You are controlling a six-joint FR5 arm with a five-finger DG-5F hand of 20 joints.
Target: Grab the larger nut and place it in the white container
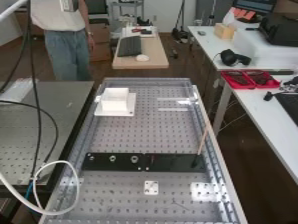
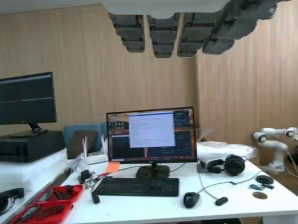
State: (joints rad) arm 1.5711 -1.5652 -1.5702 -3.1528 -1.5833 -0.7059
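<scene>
Perforated metal is making up the top of the desk [image 1: 126,135] that I am watching from the high view, and a flat black bar [image 1: 166,162] is lying across it. On that bar the larger nut [image 1: 112,158] is standing between the smaller nut [image 1: 91,158] and the bearing [image 1: 134,159], the three of them apart in a row. Farther up the desk, towards the high view's left side, the white container [image 1: 115,99] is sitting on a flat white plate [image 1: 126,111], well apart from the nut I am after. A thin wooden stick [image 1: 203,139] is slanting up from the bar's other end, and a small white square plate [image 1: 151,188] is lying nearer the camera than the bar. A white tube [image 1: 78,192] is looping over the desk's near left edge.

Through the wrist view I am seeing my hand [image 2: 163,36], its fingers hanging straight, some with narrow gaps between them. Beyond them a monitor [image 2: 152,136] is standing on a white table [image 2: 133,203], with a black keyboard [image 2: 137,186] in front of it and headphones [image 2: 233,165] lying beside it. A red tray [image 2: 46,205] is resting near the keyboard, and a wood-panelled wall [image 2: 73,65] is rising behind everything.
</scene>
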